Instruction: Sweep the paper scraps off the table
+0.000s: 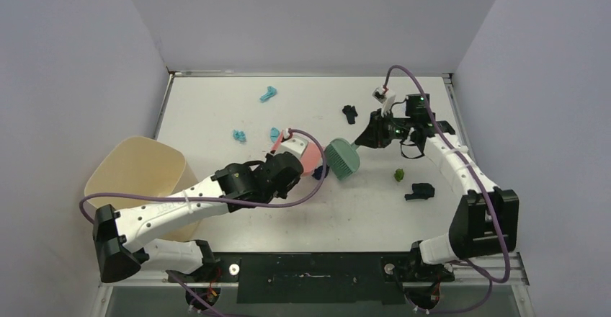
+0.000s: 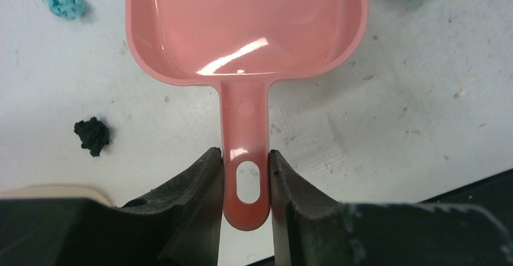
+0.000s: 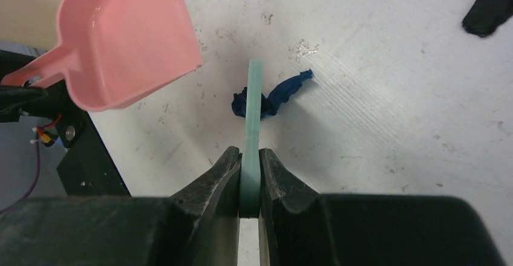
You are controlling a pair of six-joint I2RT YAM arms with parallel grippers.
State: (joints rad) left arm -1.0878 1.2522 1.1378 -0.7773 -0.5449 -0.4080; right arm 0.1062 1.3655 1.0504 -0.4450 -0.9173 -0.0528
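Observation:
My left gripper (image 1: 290, 160) (image 2: 245, 172) is shut on the handle of the flat pink dustpan (image 1: 311, 157) (image 2: 248, 24), which is empty. My right gripper (image 1: 369, 138) (image 3: 250, 163) is shut on the handle of the teal hand brush (image 1: 344, 158) (image 3: 254, 106). A dark blue paper scrap (image 1: 320, 173) (image 3: 278, 95) lies on the white table (image 1: 216, 101) between the brush head and the dustpan mouth. Other scraps lie around: teal ones (image 1: 268, 94) (image 1: 238, 135) (image 2: 65, 2), black ones (image 1: 349, 113) (image 1: 420, 191) (image 2: 92, 135) and a green one (image 1: 398, 175).
A beige round-cornered bin (image 1: 140, 180) stands at the table's left edge beside my left arm. Pale grey walls close in the back and both sides. A black scrap (image 3: 490, 9) lies at the far right of the right wrist view.

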